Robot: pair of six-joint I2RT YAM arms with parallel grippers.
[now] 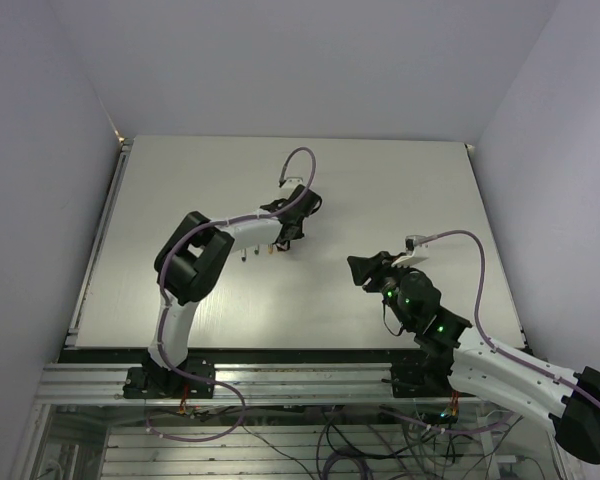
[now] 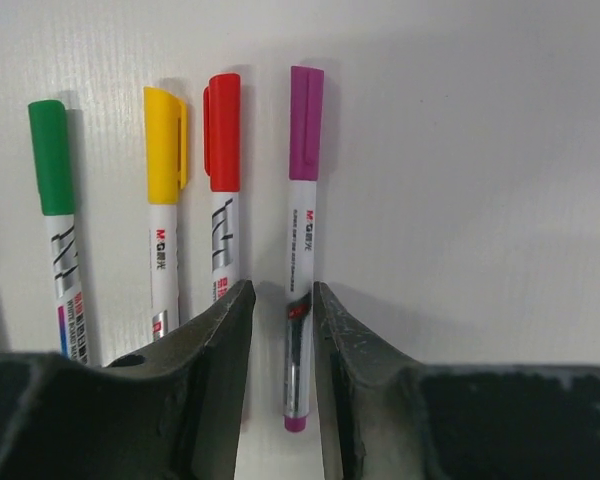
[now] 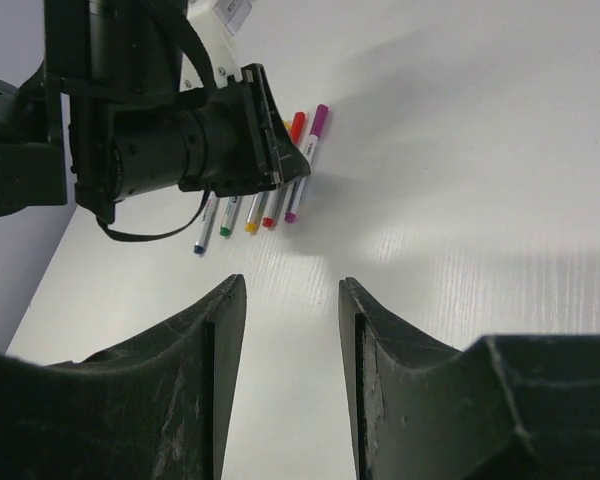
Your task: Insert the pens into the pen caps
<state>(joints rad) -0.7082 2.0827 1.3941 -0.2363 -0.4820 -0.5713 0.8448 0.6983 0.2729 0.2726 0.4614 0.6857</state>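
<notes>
L jaws astride capped magenta pen (image 2: 300, 240)

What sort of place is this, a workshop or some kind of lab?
Most likely a robotics lab test cell. A left arm and a right arm are bolted to a metal frame at the edge of a plain white table, blank walls close it in, and loose cables hang underneath.
</notes>
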